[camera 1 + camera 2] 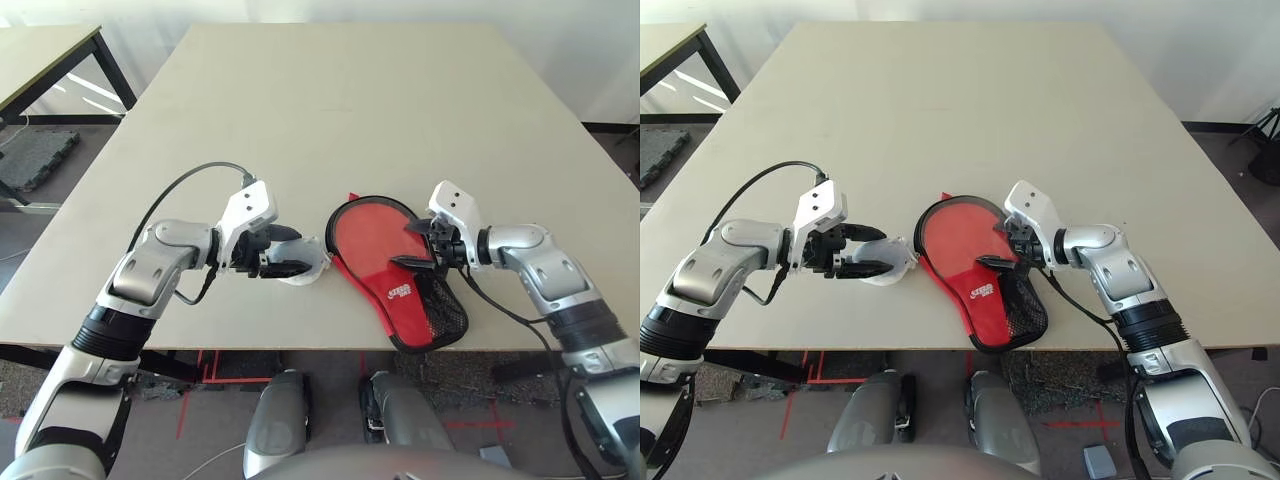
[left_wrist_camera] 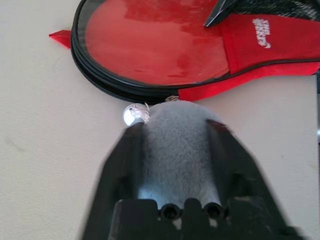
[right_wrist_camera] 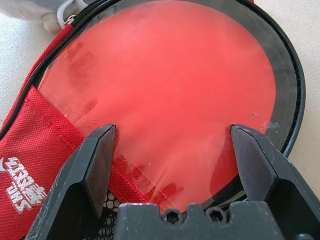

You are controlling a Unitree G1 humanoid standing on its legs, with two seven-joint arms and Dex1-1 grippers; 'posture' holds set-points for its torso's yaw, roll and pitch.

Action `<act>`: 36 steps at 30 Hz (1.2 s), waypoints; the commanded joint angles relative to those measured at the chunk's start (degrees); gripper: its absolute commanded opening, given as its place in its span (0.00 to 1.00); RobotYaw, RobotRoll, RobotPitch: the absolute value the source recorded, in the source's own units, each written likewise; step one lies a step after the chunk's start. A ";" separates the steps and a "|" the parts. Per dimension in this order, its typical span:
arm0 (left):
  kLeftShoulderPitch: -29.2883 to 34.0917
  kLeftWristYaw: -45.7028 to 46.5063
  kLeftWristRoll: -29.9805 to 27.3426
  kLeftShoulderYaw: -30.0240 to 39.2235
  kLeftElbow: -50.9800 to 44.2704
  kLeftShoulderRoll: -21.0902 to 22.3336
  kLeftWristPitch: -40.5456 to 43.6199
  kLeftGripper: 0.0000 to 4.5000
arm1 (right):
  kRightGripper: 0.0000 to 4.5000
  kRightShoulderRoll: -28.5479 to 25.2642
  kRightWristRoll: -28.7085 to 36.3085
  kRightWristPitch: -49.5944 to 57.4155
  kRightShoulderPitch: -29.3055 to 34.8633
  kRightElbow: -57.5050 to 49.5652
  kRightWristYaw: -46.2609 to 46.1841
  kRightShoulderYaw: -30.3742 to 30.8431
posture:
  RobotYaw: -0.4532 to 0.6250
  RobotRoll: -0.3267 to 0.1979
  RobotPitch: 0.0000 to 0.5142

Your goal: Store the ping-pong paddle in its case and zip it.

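Lying near the front edge of the pale beige tabletop (image 1: 330, 100), the case (image 1: 400, 300) is a paddle-shaped soft fabric pouch, red with a white logo, a black mesh pocket at its narrow end and a black zipper rim running round its round end. The ping-pong paddle (image 3: 165, 100) sits inside it, its smooth, glossy round red face showing through the clear round end; the handle is hidden under the red fabric.

Just beside the case's round end, on the robot's left, lies a small pale grey-white plush toy (image 1: 312, 255), soft and fuzzy. The left tool (image 1: 292, 252) is closing on this toy, its two black fingers on either side of it, and the toy's tip almost touches the zipper rim. A small silvery zipper pull (image 2: 134, 114) shows next to that tip.

The right tool (image 1: 418, 245) hovers over the paddle's face with its black fingers spread wide, grasping nothing.

A second table (image 1: 40, 60) stands off to the left, beyond the tabletop.
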 commanded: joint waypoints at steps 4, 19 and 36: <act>-0.91 -1.76 4.08 -2.84 1.85 1.68 -3.87 0.01 | 1.00 0.16 -1.05 2.96 2.96 1.74 -0.25 2.47 | 0.57 0.62 0.31; -17.96 4.06 16.51 -4.15 22.05 -4.33 -19.91 0.01 | 1.00 0.70 -1.15 3.27 4.27 0.84 -1.09 2.56 | 0.55 0.62 0.28; -39.36 10.51 31.79 -10.14 60.75 -12.61 -43.54 0.01 | 1.00 1.43 -1.08 3.92 6.81 -1.75 -3.02 2.92 | 0.52 0.62 0.28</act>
